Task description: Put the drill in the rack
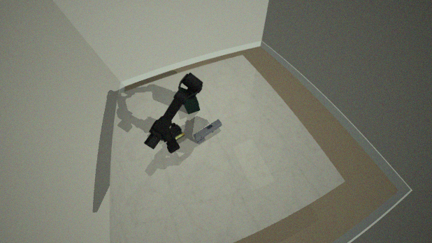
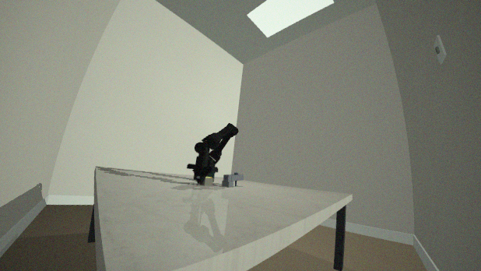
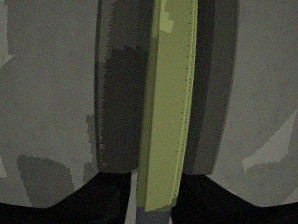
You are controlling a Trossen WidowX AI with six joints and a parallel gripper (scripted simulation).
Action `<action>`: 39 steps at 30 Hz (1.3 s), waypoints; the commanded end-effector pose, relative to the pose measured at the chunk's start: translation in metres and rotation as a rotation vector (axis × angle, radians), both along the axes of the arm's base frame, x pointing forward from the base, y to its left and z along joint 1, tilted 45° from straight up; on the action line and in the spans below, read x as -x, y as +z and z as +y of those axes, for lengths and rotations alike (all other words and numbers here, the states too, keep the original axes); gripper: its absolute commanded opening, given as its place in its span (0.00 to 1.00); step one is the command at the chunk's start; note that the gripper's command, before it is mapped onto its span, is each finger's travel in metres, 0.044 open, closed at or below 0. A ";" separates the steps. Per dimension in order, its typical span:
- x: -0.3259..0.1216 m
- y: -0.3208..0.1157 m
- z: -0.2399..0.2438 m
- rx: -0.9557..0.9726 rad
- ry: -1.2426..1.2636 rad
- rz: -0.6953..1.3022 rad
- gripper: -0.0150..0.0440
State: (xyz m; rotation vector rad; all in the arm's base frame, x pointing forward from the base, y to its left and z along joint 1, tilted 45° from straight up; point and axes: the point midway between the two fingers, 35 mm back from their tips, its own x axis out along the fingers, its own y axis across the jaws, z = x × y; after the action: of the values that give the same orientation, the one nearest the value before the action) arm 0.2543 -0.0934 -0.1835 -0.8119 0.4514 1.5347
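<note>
Gripper [image 1: 176, 130] [image 2: 201, 180] [image 3: 148, 159] fingers stand narrowly parted around the yellow drill [image 1: 180, 136] [image 2: 209, 177] [image 3: 167, 125], a sliver of gap on one side, so the hold looks let go. Between its tips, the drill lies along the slot of the grey rack [image 2: 208, 182] [image 3: 120, 125] beneath. Best now to widen evenly, then lift straight up; sideways drift could drag the drill askew. Well beside the gripper stands the blue-grey fixture [image 1: 208, 131] [image 2: 229, 180].
</note>
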 end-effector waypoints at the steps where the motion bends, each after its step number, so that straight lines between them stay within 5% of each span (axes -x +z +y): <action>1: 0.000 0.000 0.000 0.000 0.000 -0.001 0.57; 11: 0.000 0.000 0.000 0.000 0.000 -0.001 1.00; 36: 0.002 0.051 -0.050 0.007 -0.010 0.013 1.00; 39: -0.006 0.051 -0.060 0.172 -0.090 0.125 1.00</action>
State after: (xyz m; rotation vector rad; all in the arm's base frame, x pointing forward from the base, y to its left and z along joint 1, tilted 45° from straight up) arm 0.2530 -0.1481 -0.1333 -0.8023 0.5407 1.5173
